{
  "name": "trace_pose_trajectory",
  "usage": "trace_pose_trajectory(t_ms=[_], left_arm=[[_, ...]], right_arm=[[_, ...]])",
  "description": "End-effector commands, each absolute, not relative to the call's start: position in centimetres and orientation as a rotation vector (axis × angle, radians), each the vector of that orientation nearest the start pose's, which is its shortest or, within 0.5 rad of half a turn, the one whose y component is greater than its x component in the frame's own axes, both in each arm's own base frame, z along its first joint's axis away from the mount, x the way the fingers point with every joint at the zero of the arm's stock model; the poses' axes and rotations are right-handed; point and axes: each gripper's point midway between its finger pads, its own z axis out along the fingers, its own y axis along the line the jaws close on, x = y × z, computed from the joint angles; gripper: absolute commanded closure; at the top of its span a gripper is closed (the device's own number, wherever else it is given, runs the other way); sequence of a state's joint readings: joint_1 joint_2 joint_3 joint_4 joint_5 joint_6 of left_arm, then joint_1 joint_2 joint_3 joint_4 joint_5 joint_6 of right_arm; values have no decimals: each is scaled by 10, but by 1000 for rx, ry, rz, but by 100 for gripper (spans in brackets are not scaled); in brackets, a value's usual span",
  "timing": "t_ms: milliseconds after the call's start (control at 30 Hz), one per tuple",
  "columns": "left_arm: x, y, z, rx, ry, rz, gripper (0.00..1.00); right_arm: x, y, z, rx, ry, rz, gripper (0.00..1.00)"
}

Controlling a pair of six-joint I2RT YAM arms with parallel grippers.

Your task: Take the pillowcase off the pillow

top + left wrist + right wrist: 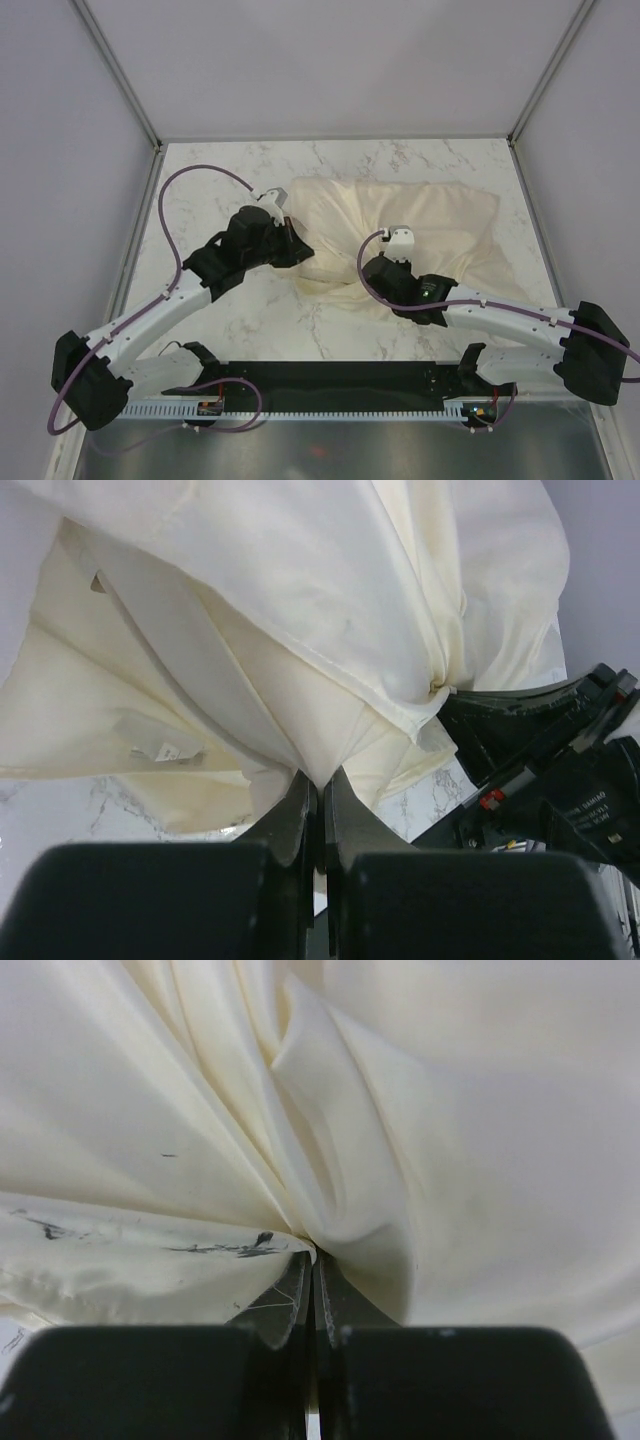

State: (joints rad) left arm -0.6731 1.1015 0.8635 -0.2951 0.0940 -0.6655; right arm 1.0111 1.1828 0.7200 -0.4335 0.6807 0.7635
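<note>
Cream pillowcase (400, 215), with the pillow (90, 730) still inside, lies far-centre on the marble table (250, 330), long axis left-right, and I read the open hem as facing left. Left gripper (320, 775) reaches in high at that end, jaws pressed together on a pillowcase fold. Right gripper (318, 1255) comes in over the near long edge, also pinching pillowcase.

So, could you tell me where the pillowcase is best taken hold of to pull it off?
Probably at its stitched hem, coming from the left side: the pillowcase mouth gapes open there, showing the pillow inside, and the hem gives a firm doubled edge.
</note>
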Motion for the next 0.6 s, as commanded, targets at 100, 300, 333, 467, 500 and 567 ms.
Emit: trace_pose_trajectory(t_ms=[100, 300, 333, 467, 500, 567], left_arm=[[230, -241, 234, 187, 2079, -963, 98], [202, -252, 192, 323, 2094, -1066, 98], [199, -250, 189, 348, 2083, -1063, 98], [189, -248, 186, 406, 2069, -1074, 98], [186, -246, 186, 412, 2066, -1075, 98], [182, -246, 183, 424, 2071, -1087, 98]], right_arm=[[221, 161, 90, -54, 2273, -81, 94], [226, 205, 152, -231, 2230, 151, 44], [229, 215, 178, -257, 2188, 217, 36], [243, 249, 235, -335, 2084, 333, 26], [246, 259, 243, -395, 2064, 348, 25], [261, 284, 256, -441, 2034, 357, 22]])
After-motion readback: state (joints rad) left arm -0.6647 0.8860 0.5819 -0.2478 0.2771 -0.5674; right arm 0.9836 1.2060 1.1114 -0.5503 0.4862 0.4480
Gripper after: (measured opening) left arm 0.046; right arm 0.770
